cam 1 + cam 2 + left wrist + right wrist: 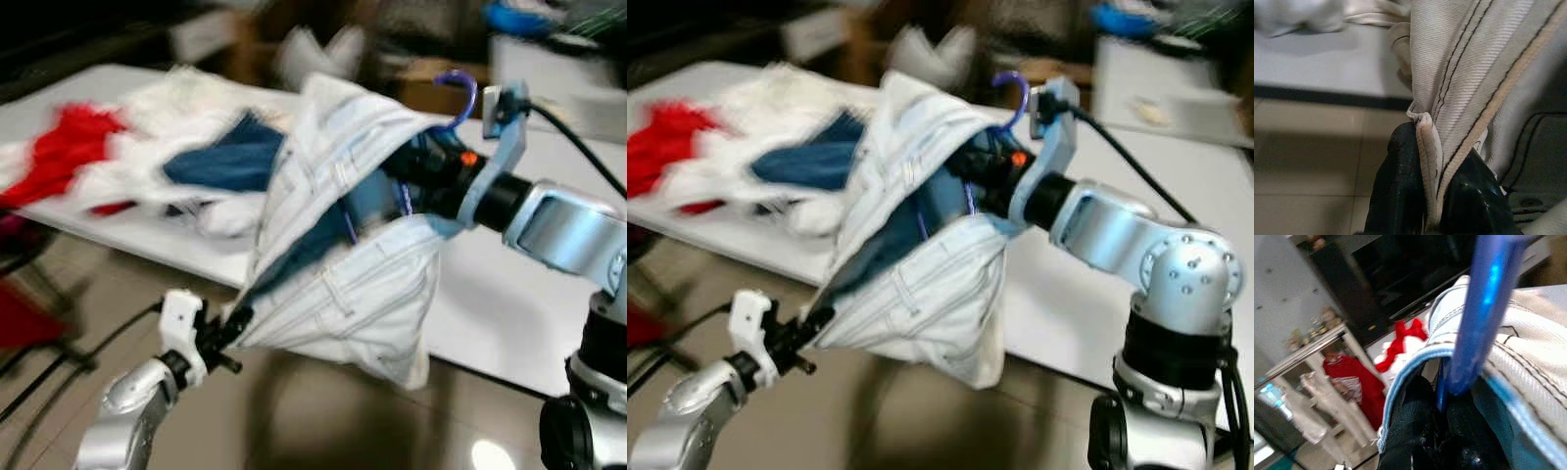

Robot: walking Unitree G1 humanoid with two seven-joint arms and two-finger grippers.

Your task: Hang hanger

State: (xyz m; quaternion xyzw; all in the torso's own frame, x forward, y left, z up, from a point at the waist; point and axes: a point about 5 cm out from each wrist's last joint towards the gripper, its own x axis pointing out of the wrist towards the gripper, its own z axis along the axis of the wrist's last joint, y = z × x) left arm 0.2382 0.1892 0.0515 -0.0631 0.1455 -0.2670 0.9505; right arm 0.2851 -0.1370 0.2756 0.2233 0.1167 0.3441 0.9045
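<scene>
A pale whitish-blue denim garment (pixel 338 245) hangs in the air in front of the white table (pixel 509 304), draped over a blue hanger whose hook (pixel 460 93) sticks up above it. My right gripper (pixel 1437 431) is shut on the hanger's blue neck (pixel 1484 313), inside the garment's waist opening. My left gripper (pixel 1432 196) is shut on the garment's waistband and holds it out low and to the left, above the floor.
A heap of clothes lies on the table's left part: a red piece (pixel 64 147), white pieces (pixel 186 108) and a dark blue one (pixel 220 162). A rack with red and white garments (pixel 1347 377) stands further off. Tiled floor (pixel 294 421) lies below.
</scene>
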